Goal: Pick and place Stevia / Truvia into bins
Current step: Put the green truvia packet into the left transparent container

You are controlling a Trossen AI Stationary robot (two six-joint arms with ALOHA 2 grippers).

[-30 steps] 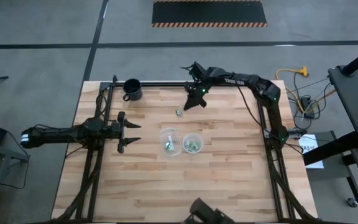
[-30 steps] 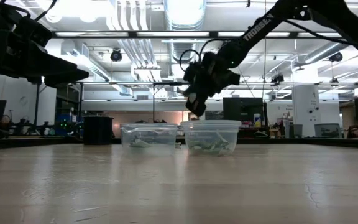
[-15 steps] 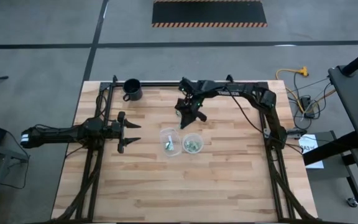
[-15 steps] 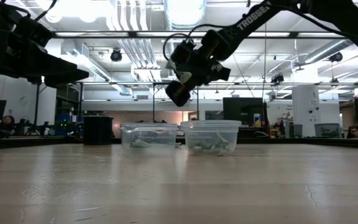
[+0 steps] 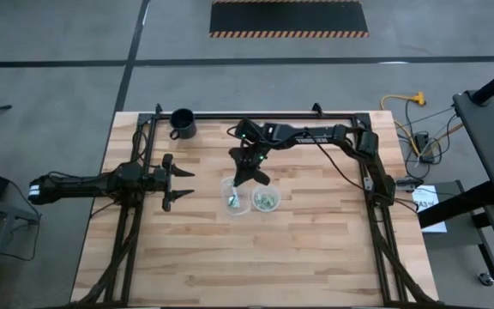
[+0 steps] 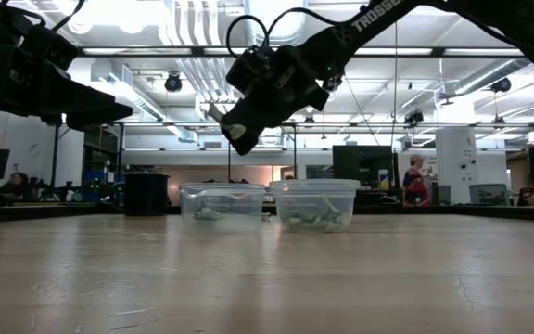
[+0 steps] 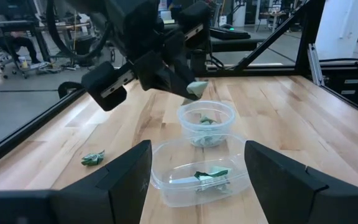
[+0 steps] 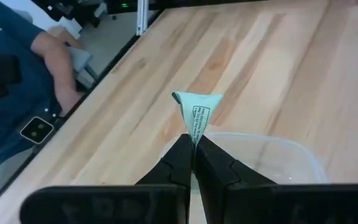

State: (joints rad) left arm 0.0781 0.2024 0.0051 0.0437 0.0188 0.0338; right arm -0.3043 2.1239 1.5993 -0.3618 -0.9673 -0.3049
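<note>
High view – right gripper point(image 5: 247, 169): you see it above the table point(image 5: 316, 249), just behind the left bin point(image 5: 234, 195), jaws pressed together; the packet it carries is too small to make out here.
High view – bins: the left bin and the right bin point(image 5: 266, 198) stand touching side by side mid-table; both hold green packets.
High view – left gripper point(image 5: 178, 182): it waits at the table's left side, well apart from the bins, jaws spread and empty.
Low view – height: your right gripper point(image 6: 239, 139) hangs above the left bin point(image 6: 222, 204), not touching it.
Left wrist view – packet point(image 7: 197, 88): it shows pale green at the right gripper's tip, over the farther bin point(image 7: 207, 122); the nearer bin point(image 7: 197, 174) holds a few crumpled ones.
Left wrist view – stray point(image 7: 92, 159): one loose packet lies on the wood beside the bins.
Right wrist view – grip: the jaws pinch the packet point(image 8: 196, 112) by its lower edge, and it stands upright above a bin's rim point(image 8: 272, 144).
Handling: judge it very light, limp paper, likely to bend or flutter on release; take the stray one by an edge or a raised fold.
</note>
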